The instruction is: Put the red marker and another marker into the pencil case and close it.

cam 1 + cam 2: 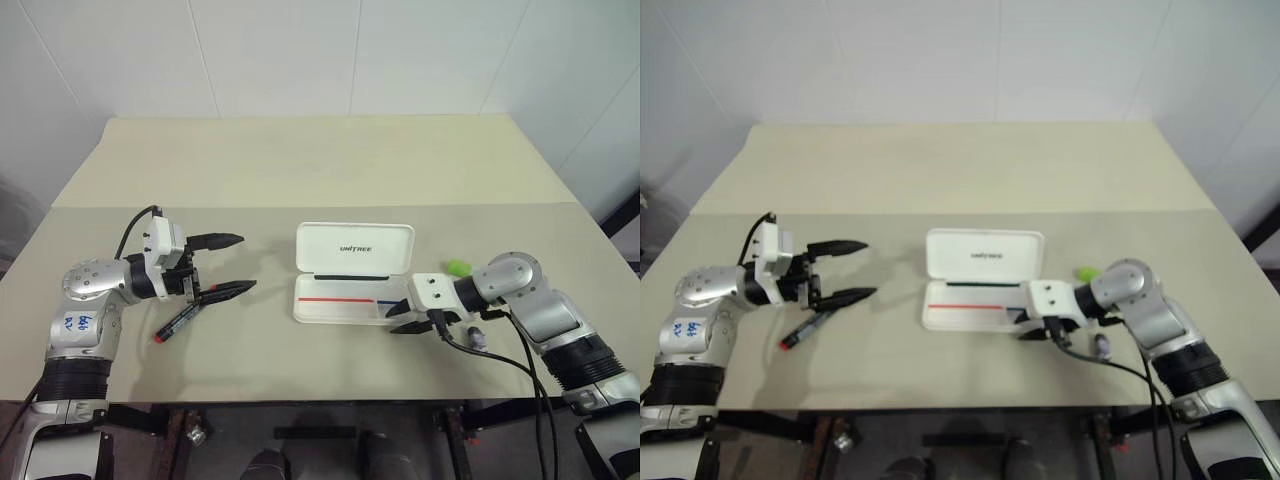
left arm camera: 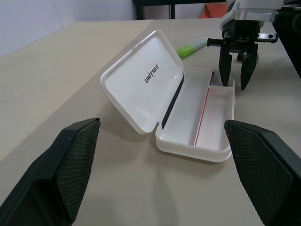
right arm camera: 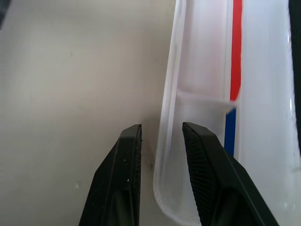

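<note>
Left eye view shows you the right gripper (image 1: 400,319), fingers slightly apart, straddling the open pencil case (image 1: 345,298) wall at its four o'clock corner, left gripper (image 1: 231,264) spread wide.

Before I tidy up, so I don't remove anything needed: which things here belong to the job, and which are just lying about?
Job: red marker; light-green marker; pencil case, open.
Lying about: small greyish object, right of the case.

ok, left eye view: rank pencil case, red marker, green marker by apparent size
1. pencil case, open, clearly largest.
2. red marker, lying under the left gripper.
3. light-green marker, smallest as seen, but the right arm hides most of it, so its rank against the red marker is unsure.
</note>
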